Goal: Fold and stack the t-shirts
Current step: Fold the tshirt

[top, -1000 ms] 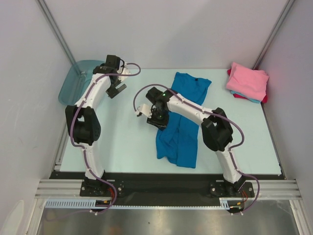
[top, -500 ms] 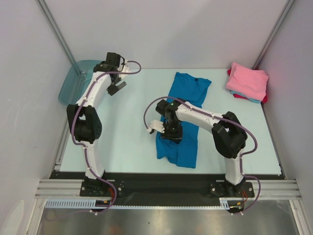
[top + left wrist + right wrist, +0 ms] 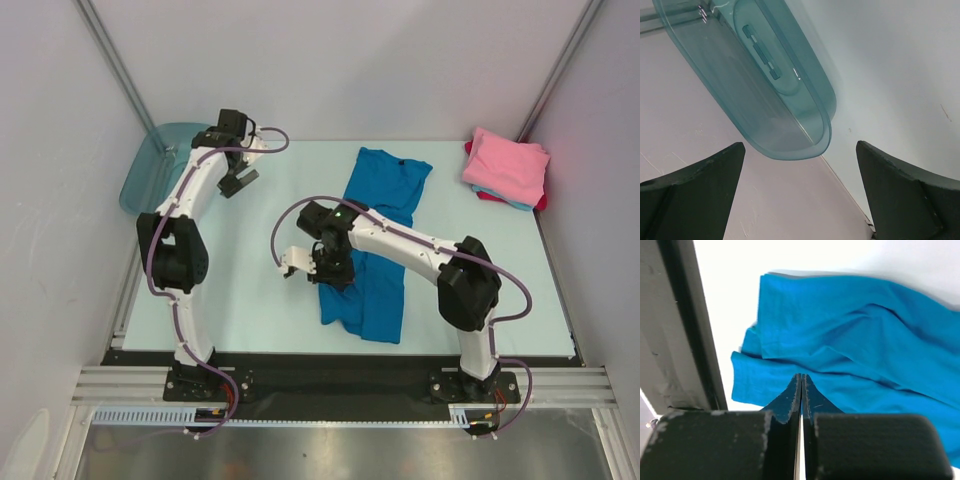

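A bright blue t-shirt lies lengthwise in the middle of the table, folded into a long strip with a rumpled near end. My right gripper is shut at the strip's left edge, its tips pressed together well above the cloth, and no cloth shows between them. A folded pink t-shirt tops a stack at the back right, with light blue and red edges beneath it. My left gripper hangs open at the back left, with nothing between its fingers.
A translucent teal plastic tub leans in the back left corner, right in front of the left gripper. White walls close in the table on three sides. A black rail runs along the near edge.
My right gripper went from partly open to shut. It slid toward the near end of the blue shirt, then back a little to the left. The left arm stayed still.
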`<state>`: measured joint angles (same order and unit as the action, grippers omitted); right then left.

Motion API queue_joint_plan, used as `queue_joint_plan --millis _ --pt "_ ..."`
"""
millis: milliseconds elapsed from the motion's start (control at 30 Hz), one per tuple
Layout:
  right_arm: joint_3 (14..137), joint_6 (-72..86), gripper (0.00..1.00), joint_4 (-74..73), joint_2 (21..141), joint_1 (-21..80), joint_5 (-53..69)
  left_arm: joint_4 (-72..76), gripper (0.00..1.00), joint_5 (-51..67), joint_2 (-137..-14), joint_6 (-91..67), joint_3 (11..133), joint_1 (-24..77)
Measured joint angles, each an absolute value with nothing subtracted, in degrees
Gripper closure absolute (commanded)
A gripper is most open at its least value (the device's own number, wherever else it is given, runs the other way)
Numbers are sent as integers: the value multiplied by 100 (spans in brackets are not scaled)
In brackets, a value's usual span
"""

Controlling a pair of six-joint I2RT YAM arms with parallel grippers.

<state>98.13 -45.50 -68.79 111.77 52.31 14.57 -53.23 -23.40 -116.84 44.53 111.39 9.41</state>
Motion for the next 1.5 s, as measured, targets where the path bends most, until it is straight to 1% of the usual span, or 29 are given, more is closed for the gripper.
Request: queue_joint_plan --millis 267,567,767,933,1167,1300,1500 --pt "9664 -4278 100 -6650 11395 5406 1728 -5253 0 -2340 -11609 3841 10757 945" --pt "8680 -3734 100 -5424 11675 5505 1999 -4187 0 -2379 -10545 2987 8608 945" --pt "8311 -3391 100 -4836 11646 5625 1848 -3693 0 -2375 -9885 2895 7771 945" --pt "8320 -3291 100 -4807 11638 5808 1533 -3494 0 -2397 -9424 2912 7491 945" --pt "8405 -3229 100 -4783 11681 6023 1341 -3350 0 -2521 -8772 3046 7404 941" --pt "8541 -3227 100 -4744 11762 6270 1203 -3284 0 -2534 -8739 3050 7360 923" --pt "9061 -3166 100 -4877 12097 6514 1208 -3238 0 -2536 -8759 3050 7225 923"
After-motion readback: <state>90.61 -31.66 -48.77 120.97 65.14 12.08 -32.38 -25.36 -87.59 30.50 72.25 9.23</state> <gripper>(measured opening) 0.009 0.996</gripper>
